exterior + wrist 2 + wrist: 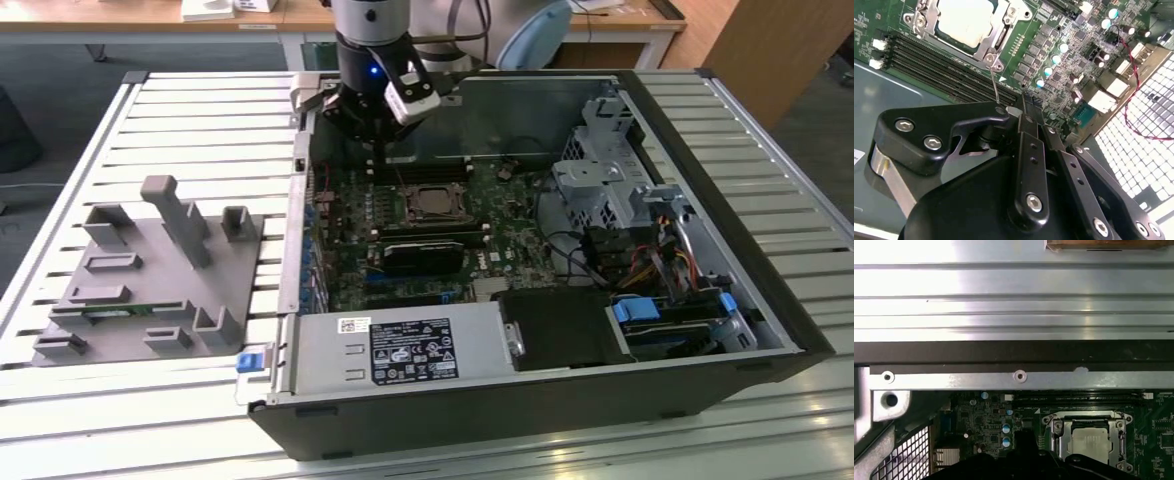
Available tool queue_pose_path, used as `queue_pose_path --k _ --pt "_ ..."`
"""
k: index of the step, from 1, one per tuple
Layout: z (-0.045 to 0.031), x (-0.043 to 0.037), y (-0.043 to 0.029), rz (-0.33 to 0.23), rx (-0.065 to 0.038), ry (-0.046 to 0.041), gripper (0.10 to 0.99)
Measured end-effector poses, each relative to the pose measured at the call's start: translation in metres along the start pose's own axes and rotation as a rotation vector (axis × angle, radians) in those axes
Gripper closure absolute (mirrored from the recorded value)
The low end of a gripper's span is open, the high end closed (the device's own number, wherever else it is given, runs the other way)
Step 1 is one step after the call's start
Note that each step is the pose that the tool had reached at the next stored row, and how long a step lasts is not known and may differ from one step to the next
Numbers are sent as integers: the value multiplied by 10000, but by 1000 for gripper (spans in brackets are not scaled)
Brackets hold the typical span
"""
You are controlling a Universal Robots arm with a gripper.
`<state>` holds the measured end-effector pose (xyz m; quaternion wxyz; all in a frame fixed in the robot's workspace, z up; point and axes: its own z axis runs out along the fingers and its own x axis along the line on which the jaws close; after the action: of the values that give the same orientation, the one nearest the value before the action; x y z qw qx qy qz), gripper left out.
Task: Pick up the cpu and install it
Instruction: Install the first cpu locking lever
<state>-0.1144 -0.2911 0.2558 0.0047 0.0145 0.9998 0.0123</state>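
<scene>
Cpu (965, 21), a small flat silvery-grey square chip, sits in the metal socket frame (921, 20) on the green motherboard (400, 240), at five o'clock from the black fingers (378, 135); those are shut.

The arm (368, 22) is a silvery-grey cylinder ending in a black wrist with a small blue light and a white block clipped to its side. The gripper (1024, 107) is matte black, built of jointed links fastened with silver hex-socket screws.
</scene>
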Motion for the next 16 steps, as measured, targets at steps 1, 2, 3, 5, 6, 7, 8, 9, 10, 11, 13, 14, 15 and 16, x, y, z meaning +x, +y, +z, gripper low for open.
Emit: queue_pose_path --k 1,2,3,5,6,7,8,9,10,11,13,14,15,16 --pt "0 3 9 -1 4 0 980" --pt "1 7 21 0 8 0 980" --pt "2 10 35 0 9 0 980" --pt "3 15 67 0 11 -1 980" --pt "4 17 81 0 11 0 980" --pt "5 17 91 1 11 0 980" --pt "5 17 95 0 12 0 980" --pt "6 12 95 -2 13 0 980" --pt "6 2 95 -1 12 0 980" --pt "7 -13 96 -1 12 -1 980" --pt "7 -57 97 0 13 0 980" --pt "8 -81 98 0 13 0 980" --pt "8 -110 99 1 13 0 980" --pt "9 -137 99 0 13 0 980"
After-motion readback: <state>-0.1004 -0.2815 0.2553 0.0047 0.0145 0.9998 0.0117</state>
